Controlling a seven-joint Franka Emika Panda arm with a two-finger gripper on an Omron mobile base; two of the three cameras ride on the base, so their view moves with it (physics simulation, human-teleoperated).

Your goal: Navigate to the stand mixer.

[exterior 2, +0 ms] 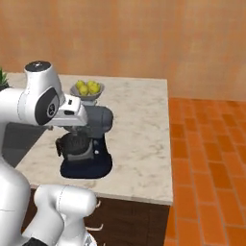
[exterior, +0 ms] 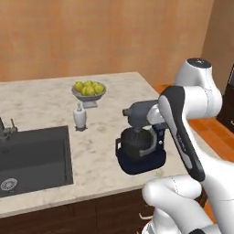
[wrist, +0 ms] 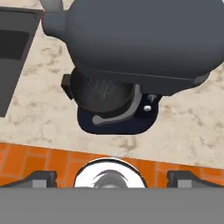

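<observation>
The stand mixer [wrist: 131, 57] stands on the desk [wrist: 48, 118] directly ahead of the pincer [wrist: 112, 177]. Its fingertips [wrist: 41, 177] sit wide apart, apparently holding and touching nothing, though the view is partial.

Stand mixer [exterior: 139, 141]: navy base, grey head, dark grey bowl; beige marbled worktop [exterior: 45, 103]; yellow lemons [exterior: 89, 87] at 11 o'clock; orange tiled floor [exterior 2: 206, 163]
</observation>
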